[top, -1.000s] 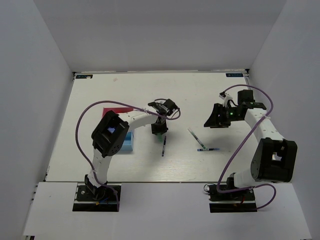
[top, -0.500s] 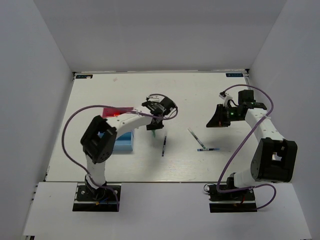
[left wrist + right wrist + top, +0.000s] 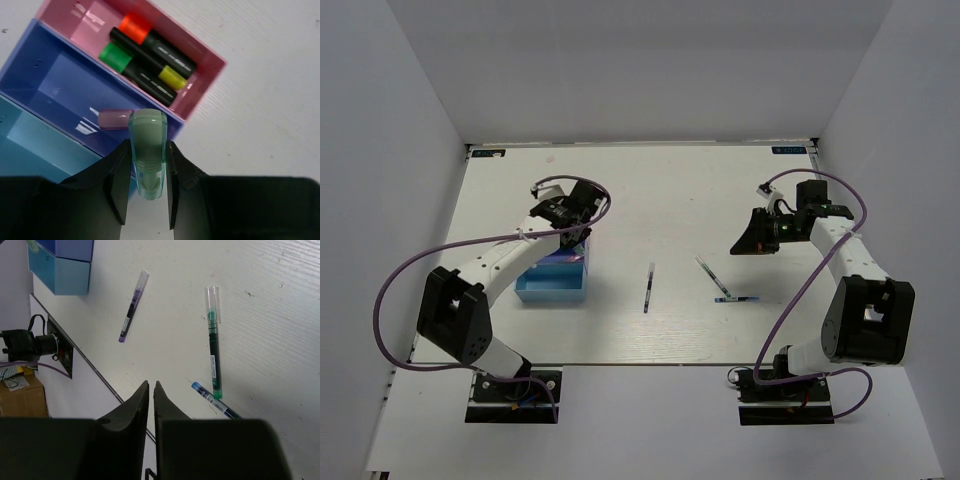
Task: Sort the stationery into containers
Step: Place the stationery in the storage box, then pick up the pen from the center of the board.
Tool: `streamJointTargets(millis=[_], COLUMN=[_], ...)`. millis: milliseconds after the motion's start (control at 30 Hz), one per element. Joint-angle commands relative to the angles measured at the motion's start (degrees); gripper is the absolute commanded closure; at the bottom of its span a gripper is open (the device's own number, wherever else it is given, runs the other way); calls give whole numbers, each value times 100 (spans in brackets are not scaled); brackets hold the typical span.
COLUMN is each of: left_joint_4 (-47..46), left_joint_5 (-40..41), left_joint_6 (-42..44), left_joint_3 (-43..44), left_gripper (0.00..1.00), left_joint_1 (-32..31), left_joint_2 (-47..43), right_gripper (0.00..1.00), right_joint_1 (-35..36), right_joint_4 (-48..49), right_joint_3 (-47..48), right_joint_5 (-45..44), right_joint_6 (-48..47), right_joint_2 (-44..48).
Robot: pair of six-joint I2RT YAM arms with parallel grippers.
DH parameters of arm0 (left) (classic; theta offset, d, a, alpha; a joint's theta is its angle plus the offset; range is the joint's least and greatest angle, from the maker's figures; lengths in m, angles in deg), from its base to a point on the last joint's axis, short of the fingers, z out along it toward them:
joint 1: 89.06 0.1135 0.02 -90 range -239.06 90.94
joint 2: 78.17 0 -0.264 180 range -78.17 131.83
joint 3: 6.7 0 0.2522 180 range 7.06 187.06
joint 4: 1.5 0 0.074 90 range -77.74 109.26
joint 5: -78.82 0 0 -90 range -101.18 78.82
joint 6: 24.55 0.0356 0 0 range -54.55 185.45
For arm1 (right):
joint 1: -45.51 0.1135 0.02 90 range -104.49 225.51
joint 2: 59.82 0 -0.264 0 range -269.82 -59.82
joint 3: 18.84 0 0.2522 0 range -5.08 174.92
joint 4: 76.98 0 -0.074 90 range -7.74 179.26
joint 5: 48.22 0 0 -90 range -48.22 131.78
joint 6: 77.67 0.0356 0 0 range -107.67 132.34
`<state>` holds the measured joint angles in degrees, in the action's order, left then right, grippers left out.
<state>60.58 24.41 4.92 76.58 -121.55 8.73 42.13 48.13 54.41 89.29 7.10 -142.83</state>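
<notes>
Left jaws — gripping pastel green highlighter (image 3: pixel 148 131), its tip over edge of dark blue tray (image 3: pixel 55 85) (pink highlighter (image 3: pixel 114 119) inside, just ahead). Right jaws — closed, empty; green pen (image 3: pixel 213 346), purple pen (image 3: pixel 132 307), blue pen (image 3: pixel 212 400) on tabletop (image 3: pixel 265 295) ahead.

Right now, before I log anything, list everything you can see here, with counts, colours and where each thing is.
pink tray: 1, magenta-pink, left part of the table, beside the dark blue tray
dark blue tray: 1, between the other two
light blue tray: 1, nearest the arm bases
black highlighters: 3, orange, green and yellow caps, in the pink tray
pink highlighter: 1, pastel, in the dark blue tray
green highlighter: 1, pastel, in the left gripper
purple pen: 1, loose, mid-table
green pen: 1, loose
blue pen: 1, beside the green pen
table: 1, white
left gripper: black, gripping the green highlighter
right gripper: black, shut, empty
</notes>
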Motion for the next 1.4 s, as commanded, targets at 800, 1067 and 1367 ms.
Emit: streamJointTargets(millis=[800, 1067, 1367], left_joint_4=[-252, -1316, -875], left_joint_5=[18, -1866, -2215], left_joint_6=[586, 3054, 3619], left_joint_3=[-88, -334, -614], left_gripper=[38, 97, 38], left_joint_1=[656, -405, -1418], left_joint_2=[83, -401, -769], right_gripper=[43, 56, 57], right_joint_1=[214, 1154, 2411], right_joint_4=[-317, -282, 25], right_joint_3=[239, 511, 582], right_joint_5=[-635, -2447, -3616], right_joint_6=[-671, -1348, -1296], right_joint_2=[-129, -935, -1570])
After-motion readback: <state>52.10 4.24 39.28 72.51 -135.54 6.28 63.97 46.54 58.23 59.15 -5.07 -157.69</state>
